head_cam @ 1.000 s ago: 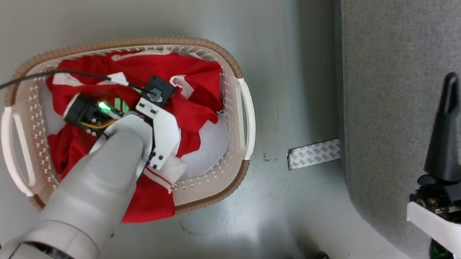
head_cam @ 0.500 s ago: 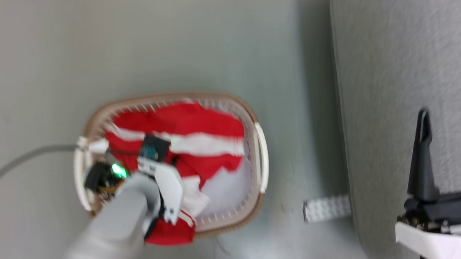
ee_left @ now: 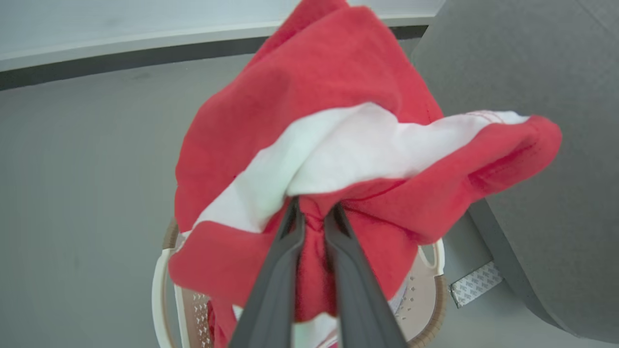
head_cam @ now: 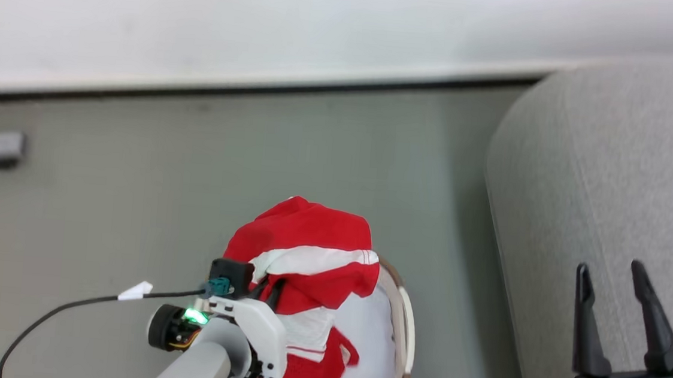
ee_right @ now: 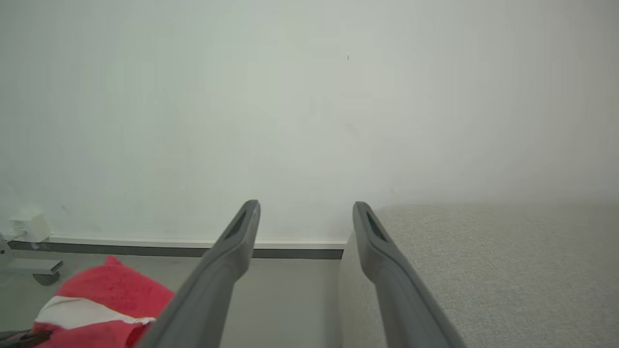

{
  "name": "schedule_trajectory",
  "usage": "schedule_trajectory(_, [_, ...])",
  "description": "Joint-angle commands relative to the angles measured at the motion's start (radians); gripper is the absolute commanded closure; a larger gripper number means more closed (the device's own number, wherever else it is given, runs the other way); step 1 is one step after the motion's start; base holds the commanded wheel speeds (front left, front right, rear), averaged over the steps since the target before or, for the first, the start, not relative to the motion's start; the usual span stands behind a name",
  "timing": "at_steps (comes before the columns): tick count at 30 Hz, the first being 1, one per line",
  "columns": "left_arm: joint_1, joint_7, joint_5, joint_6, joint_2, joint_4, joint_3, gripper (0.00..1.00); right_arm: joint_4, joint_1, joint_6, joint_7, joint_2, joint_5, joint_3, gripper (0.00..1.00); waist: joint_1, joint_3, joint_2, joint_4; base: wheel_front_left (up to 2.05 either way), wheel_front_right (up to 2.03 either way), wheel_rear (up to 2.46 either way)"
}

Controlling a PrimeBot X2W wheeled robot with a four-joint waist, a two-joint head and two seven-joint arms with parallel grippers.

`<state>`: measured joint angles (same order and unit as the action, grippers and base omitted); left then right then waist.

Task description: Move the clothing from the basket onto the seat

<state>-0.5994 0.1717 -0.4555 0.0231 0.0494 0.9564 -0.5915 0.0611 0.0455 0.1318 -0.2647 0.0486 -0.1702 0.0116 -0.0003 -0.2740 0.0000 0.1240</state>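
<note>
Grip looks sound on my left side: the left gripper (ee_left: 312,212) has its two dark fingers pinched almost together on a fold of the clothing (ee_left: 333,87), right where a white stripe meets the red. The garment is held above the basket (ee_left: 437,299) in a loose bundle draped over the fingertips. I judge that pinching a gathered fold rather than a single edge is why so much cloth rides with it. More red fabric with white trim lies lower in the basket, on the pale pad (head_cam: 370,336) inside it. I cannot tell whether that lower cloth is part of the held piece, so I take the job to be early. The basket sits on the grey floor (head_cam: 131,197) near me. The seat (head_cam: 614,175) stands to its right, close but apart, with a strip of patterned tape (ee_left: 476,285) on the floor between them. My right gripper (head_cam: 609,270) hovers over the seat with its fingers spread wide and nothing between them, I think to leave the left arm room. The next move as I see it is a carry to the right, high enough that the trailing cloth passes over the rim. The risk is lower fabric snagging and spilling onto the floor.
</note>
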Motion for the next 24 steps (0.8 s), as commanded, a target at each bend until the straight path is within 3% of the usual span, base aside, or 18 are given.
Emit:
schedule_trajectory(1, [0.019,0.008,-0.014,0.006,0.002,-0.022,0.005,1.00,-0.009,-0.024,-0.002,0.000,0.003,0.007,0.003,0.00,0.0003,0.104,0.0000,-0.041,0.00,0.00,0.00])
schedule_trajectory(10, [0.052,-0.008,-0.044,0.038,0.021,-0.200,0.028,1.00,-0.038,-0.079,-0.002,0.000,0.003,0.021,0.021,0.00,0.0003,0.199,0.0000,-0.051,0.00,0.00,0.00])
schedule_trajectory(24, [0.108,-0.174,-0.040,0.131,0.126,-0.686,0.042,1.00,-0.013,-0.108,-0.002,0.000,0.032,0.039,0.099,0.00,0.0003,0.280,0.0000,-0.033,0.00,0.00,0.00])
